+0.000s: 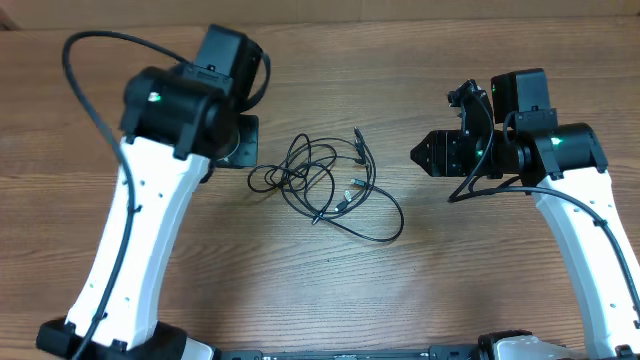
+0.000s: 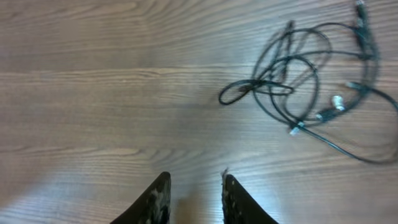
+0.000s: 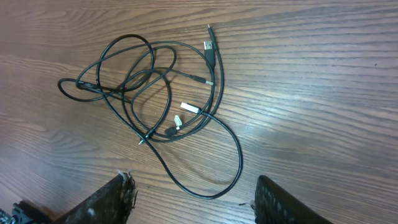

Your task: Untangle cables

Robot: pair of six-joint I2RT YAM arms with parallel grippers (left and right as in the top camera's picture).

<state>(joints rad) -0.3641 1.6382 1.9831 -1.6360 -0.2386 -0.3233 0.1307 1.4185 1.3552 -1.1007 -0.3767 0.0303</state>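
- The left gripper (image 2: 194, 200), at the lower edge of its wrist view, has two dark tapered fingers parted by a narrow gap. Bare wood grain shows between them and nothing is held.
- The cables (image 1: 312, 172) lie mid-frame overhead on the brown wood-grain table (image 1: 330, 300). They are thin black cords in overlapping loops, with one long loop trailing lower right.
- Small plug ends, some silver-tipped, sit right of the bunch; the number of cords is hard to tell.
- The right gripper (image 3: 196, 202) stands wide apart and empty, its dark fingers low in the frame, below the cables.
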